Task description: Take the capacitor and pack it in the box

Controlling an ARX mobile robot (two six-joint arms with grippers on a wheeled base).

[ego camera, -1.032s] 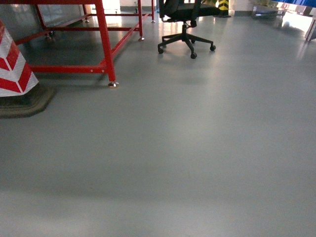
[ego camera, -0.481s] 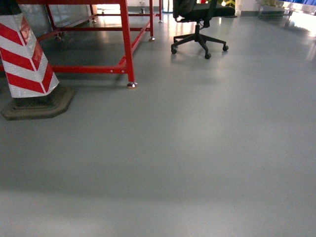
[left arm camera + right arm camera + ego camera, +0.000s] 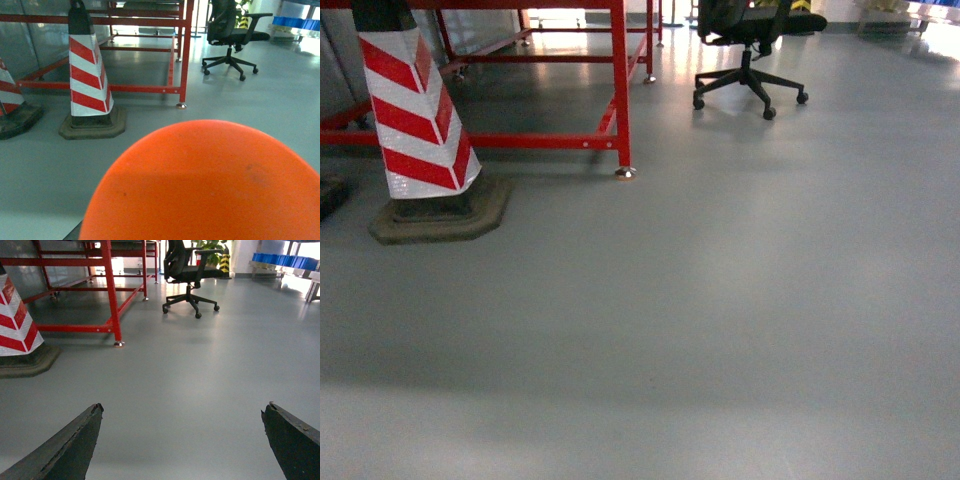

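Note:
The box is out of view in all three views. A big smooth orange rounded thing (image 3: 205,185) fills the lower part of the left wrist view, right where the left jaws would be. It hides the left fingers, and I cannot tell whether it is the capacitor but it is held. My right gripper (image 3: 182,410) is open in the right wrist view. Its two dark fingertips (image 3: 90,425) stand wide apart over bare grey floor with nothing between them. Neither arm shows in the head view.
A red-and-white striped cone (image 3: 420,120) on a dark base stands at the left beside a red metal frame (image 3: 620,100). A black office chair (image 3: 750,50) is farther back. Another cone (image 3: 10,100) is at the far left. Blue bins (image 3: 282,260) lie far right.
In the head view the cone, the red frame and the chair have all slid to the right, so my view has swung left. More of the cone shows now.

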